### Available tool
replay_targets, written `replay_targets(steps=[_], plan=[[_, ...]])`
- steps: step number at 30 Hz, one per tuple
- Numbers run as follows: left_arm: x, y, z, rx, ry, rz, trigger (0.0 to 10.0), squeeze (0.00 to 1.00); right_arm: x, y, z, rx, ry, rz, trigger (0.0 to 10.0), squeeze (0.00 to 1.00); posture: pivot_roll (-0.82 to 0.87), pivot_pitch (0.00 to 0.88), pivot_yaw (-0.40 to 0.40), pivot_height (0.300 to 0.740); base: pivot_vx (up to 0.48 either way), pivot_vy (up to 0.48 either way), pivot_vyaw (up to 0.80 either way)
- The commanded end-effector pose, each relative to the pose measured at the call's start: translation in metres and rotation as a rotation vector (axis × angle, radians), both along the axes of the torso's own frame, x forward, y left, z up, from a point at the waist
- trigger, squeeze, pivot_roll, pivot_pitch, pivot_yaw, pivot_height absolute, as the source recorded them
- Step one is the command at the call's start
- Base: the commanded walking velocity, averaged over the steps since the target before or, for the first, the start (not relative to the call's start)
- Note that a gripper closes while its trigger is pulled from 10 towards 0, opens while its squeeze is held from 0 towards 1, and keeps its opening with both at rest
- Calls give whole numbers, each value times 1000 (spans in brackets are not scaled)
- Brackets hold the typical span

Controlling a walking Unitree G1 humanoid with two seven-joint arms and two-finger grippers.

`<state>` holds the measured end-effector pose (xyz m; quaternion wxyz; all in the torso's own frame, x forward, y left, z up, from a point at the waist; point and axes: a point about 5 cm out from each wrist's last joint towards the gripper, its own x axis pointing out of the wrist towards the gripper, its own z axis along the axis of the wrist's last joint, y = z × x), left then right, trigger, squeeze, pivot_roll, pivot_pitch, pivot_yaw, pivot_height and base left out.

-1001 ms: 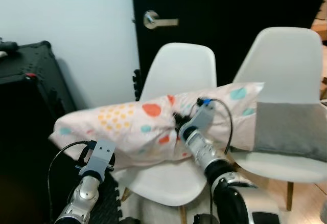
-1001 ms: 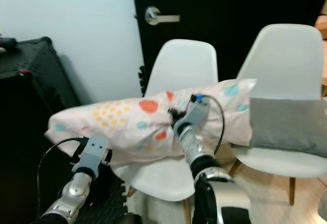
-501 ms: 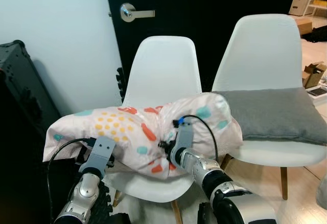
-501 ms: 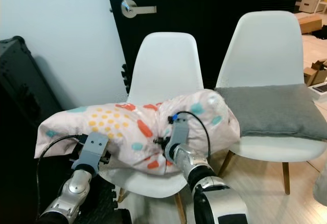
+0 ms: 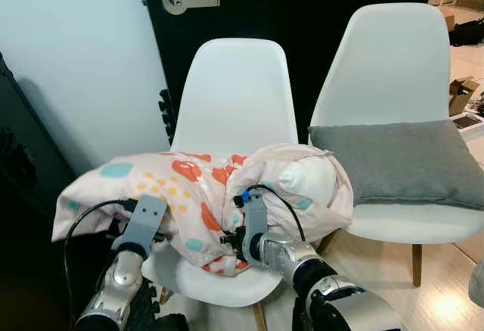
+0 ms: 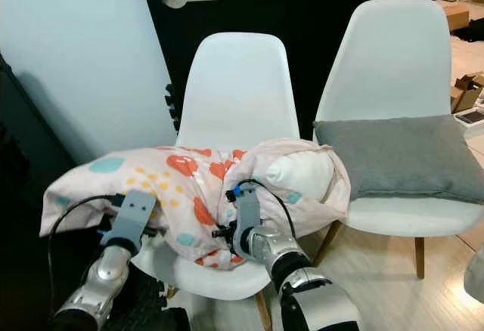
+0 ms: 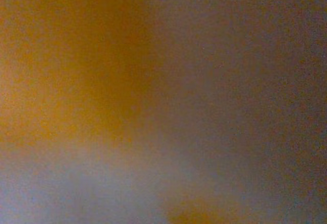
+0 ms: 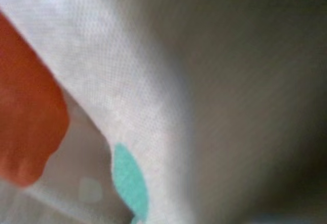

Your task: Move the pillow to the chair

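Right hand buried in the front fold of the pillow; fingers hidden by fabric, grip cannot be told. Left hand pushed under the pillow's left end; its fingers hidden too. Pillow lies across the seat of the white chair, its left end overhanging the seat edge, its right end near the grey cushion. Judgement: shift the bulk toward the backrest before letting go, otherwise the overhang may drag it off.
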<state>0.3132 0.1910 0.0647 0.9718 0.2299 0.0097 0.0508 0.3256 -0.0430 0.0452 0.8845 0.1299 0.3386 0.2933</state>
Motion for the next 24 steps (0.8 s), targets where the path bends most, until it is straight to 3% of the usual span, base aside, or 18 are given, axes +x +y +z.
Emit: replay_targets(steps=[1, 3, 4, 10, 11, 13, 16, 17, 18, 19, 24], plan=[[9, -4, 19, 39, -72, -33, 10000, 0, -7, 8, -5, 63, 40, -4, 10000, 557, 19, 49, 44, 555, 0, 0, 0], [9, -4, 19, 39, -72, -33, 10000, 0, -7, 8, -5, 63, 40, -4, 10000, 557, 19, 49, 44, 555, 0, 0, 0], [11, -4, 24, 41, -88, -34, 10000, 0, -5, 9, -1, 69, 20, 8, 10000, 1000, 22, 49, 43, 555, 0, 0, 0], [11, -4, 23, 28, -87, -30, 10000, 0, 0, 5, 4, 36, -18, 22, 10000, 1000, 25, 51, 44, 555, 0, 0, 0], [8, -5, 20, 16, -75, -26, 10000, 0, 5, -2, 7, 12, -33, 8, 10000, 1000, 25, 52, 45, 555, 0, 0, 0], [3, -7, 15, -69, -59, 1, 10000, 0, 25, -32, 23, -15, -70, -115, 10000, 1000, 24, 54, 48, 555, 0, 0, 0], [2, -8, 15, -86, -58, 6, 10000, 0, 32, -45, 30, -16, -86, -162, 10000, 1000, 24, 54, 44, 555, 0, 0, 0], [1, -9, 16, -94, -61, 7, 10000, 0, 43, -68, 44, -39, -110, -216, 10000, 1000, 23, 56, 42, 555, 0, 0, 0], [1, -10, 15, -101, -58, 11, 10000, 0, 47, -78, 49, -57, -120, -235, 10000, 1000, 23, 56, 42, 555, 0, 0, 0], [1, -10, 15, -101, -58, 11, 10000, 0, 47, -78, 49, -57, -120, -235, 10000, 1000, 23, 56, 42, 555, 0, 0, 0], [-1, -6, 13, -142, -47, 49, 10000, 0, 57, -110, 68, -63, -147, -363, 10000, 1000, 20, 57, 46, 555, 0, 0, 0]])
